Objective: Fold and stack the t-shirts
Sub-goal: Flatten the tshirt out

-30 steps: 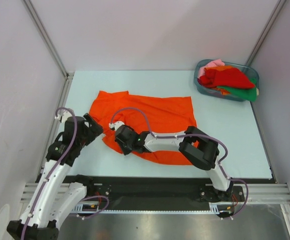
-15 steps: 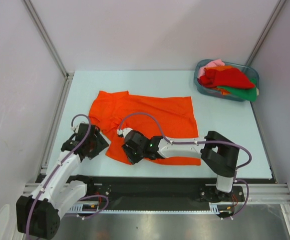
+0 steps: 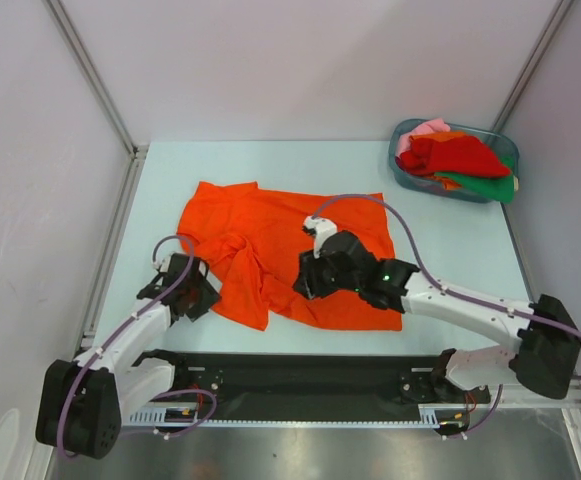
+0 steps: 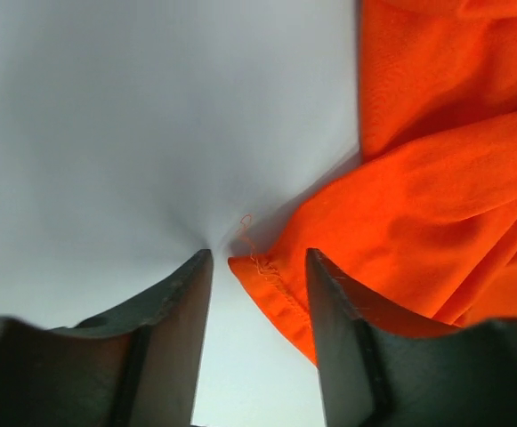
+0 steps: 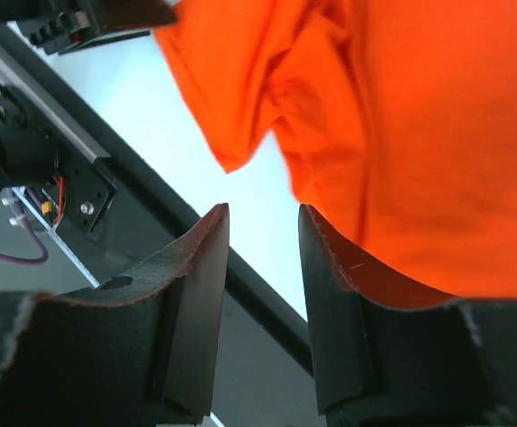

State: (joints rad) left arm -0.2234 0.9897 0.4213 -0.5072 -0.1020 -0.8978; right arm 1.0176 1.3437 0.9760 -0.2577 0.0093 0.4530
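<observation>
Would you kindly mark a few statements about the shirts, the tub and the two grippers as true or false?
The orange t-shirt lies on the table, outside the tub. True.
The left gripper is shut on the shirt's hem. False: its jaws stand open, a hem corner between them.
The tub is empty. False: it holds a heap of shirts.
The right gripper is open and holds nothing. True.

A pale blue-white table [image 3: 470, 240] fills the middle of the overhead view. A bluish translucent plastic tub [image 3: 417, 184] sits at its far right corner. Plain white wall panels [image 3: 270, 70] enclose three sides, joined by slanting metal posts [image 3: 92, 75]. A black base plate [image 3: 310, 375] runs along the near edge.
</observation>
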